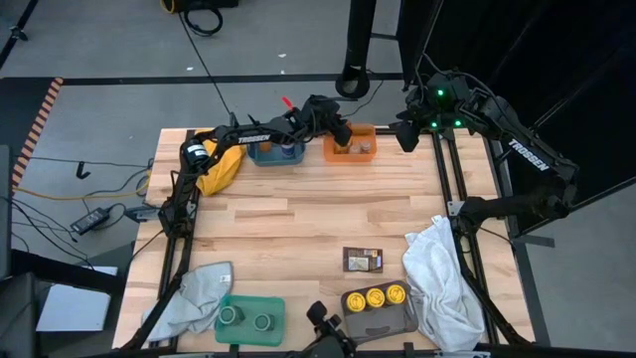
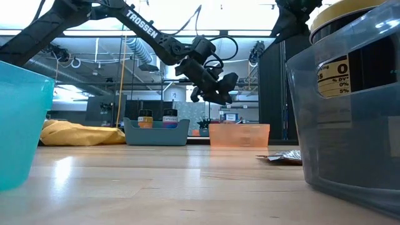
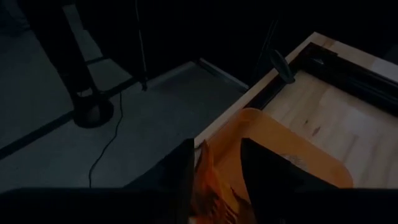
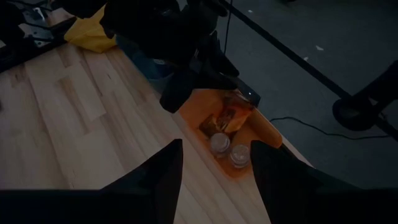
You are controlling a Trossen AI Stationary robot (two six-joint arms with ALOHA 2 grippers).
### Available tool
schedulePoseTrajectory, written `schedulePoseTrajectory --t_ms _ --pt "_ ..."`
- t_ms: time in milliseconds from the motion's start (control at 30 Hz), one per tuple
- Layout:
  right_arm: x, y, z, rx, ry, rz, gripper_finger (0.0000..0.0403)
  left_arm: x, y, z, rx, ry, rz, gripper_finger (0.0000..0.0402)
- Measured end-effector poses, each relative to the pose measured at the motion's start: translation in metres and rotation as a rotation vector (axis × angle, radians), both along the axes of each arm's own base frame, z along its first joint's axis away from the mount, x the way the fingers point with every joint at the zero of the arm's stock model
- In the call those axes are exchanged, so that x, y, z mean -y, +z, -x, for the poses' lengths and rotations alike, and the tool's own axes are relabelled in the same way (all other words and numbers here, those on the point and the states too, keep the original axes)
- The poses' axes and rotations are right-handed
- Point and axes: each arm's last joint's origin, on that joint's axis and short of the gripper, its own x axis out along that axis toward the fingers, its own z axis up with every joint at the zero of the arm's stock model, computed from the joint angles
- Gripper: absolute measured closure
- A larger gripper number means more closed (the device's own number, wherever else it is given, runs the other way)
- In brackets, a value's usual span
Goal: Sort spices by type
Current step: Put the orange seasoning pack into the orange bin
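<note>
While the left gripper (image 4: 205, 78) hangs over the orange bin (image 4: 264, 127), its fingers (image 3: 180, 180) part narrowly, orange packet (image 3: 208, 186) below them; right gripper (image 4: 214, 165) open, empty.

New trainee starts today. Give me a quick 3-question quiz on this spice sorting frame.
1. True or false: the orange packet sits in the orange bin.
2. How many yellow-lidded jars are in the grey tray?
3. The left gripper is over: A) the green bin, B) the orange bin, C) the brown packet.

Key: 1 true; 2 three; 3 B.
</note>
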Motion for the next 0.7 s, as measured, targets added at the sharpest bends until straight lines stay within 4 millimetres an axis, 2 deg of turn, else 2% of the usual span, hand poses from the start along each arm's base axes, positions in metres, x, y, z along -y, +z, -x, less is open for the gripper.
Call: schedulePoseTrajectory --t_ms 200,367,467,567,700 --pt "0.000 0.000 0.000 0.000 0.000 0.000 0.0205 0.001 0.004 -0.002 0.018 -0.070 0.029 0.0267" --pt "0.000 0.000 0.000 0.001 0.003 -0.002 0.0207 0.004 0.024 -0.007 0.033 -0.208 0.093 0.0267" --pt "0.000 0.000 0.000 0.000 0.003 -0.003 0.0206 0.009 0.041 -0.010 -0.005 -0.349 0.099 0.0267" --pt "0.000 0.000 0.000 0.000 0.004 -0.003 0.0205 0.020 0.060 -0.012 -0.066 -0.523 0.094 0.0267" --pt "0.000 0.000 0.000 -0.002 0.006 -0.001 0.0207 0.054 0.076 -0.017 -0.161 -0.733 0.107 0.0267"
